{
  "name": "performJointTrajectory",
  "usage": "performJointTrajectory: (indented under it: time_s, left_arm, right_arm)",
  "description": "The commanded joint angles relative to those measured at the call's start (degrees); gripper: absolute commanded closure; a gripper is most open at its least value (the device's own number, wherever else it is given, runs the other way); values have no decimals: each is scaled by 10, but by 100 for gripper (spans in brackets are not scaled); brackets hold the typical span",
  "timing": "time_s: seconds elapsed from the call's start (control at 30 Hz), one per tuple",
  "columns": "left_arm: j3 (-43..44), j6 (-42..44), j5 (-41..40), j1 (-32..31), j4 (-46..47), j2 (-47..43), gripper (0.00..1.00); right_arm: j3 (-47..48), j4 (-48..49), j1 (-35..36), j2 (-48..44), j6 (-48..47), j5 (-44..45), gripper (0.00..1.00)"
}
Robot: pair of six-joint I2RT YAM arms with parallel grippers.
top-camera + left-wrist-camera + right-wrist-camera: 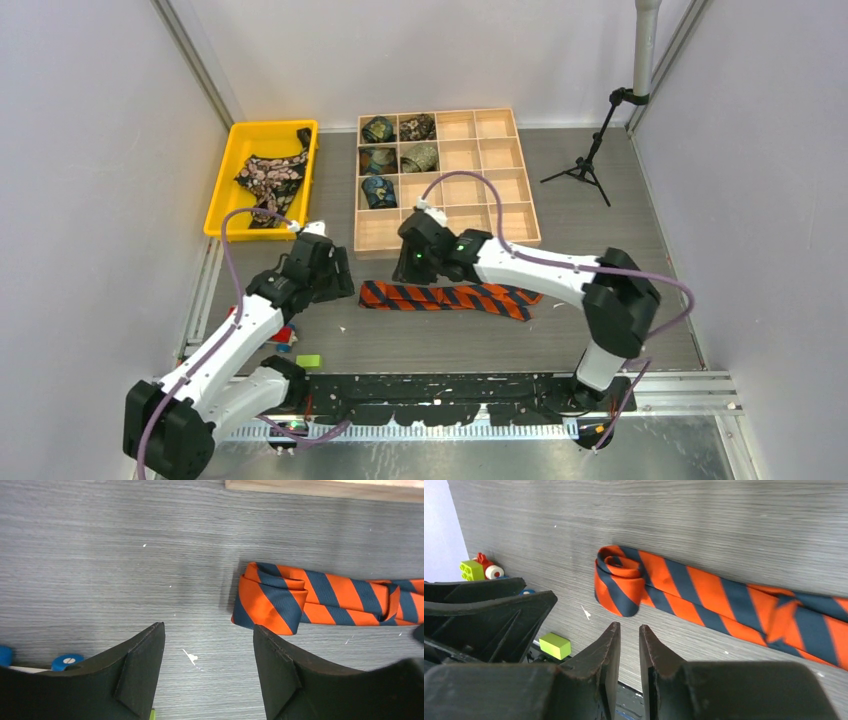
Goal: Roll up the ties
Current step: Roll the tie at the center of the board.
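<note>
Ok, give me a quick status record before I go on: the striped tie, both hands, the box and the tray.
striped tie: on the table in front of the wooden box; its left end is rolled about one turn, the rest lies flat
left hand: open, empty, beside the rolled end
right hand: almost shut, holding nothing, close to the rolled end
wooden box: five rolled ties in its two left columns
yellow tray: one floral tie, unrolled
</note>
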Motion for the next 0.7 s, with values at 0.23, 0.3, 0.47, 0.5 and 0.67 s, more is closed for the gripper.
performJointTrajectory:
  time_s: [0.23,0.3,0.47,0.5,0.67]
  left_arm:
    - [-74,-19,148,105,95,-48,34]
    - [-75,-19,154,107,98,-47,34]
    - [-86,-17,168,108,116,-41,33]
    - [-88,-17,175,108,122,-39,33]
    - [-100,-18,198,107,144,-25,33]
  right_arm:
    - [133,33,36,149,4,-47,76]
    - [136,31,36,159,6,-47,77]
    - [127,28,36,170,5,-47,80]
    - [124,27,36,172,3,-46,80]
    - [106,20,30,172,-3,-35,81]
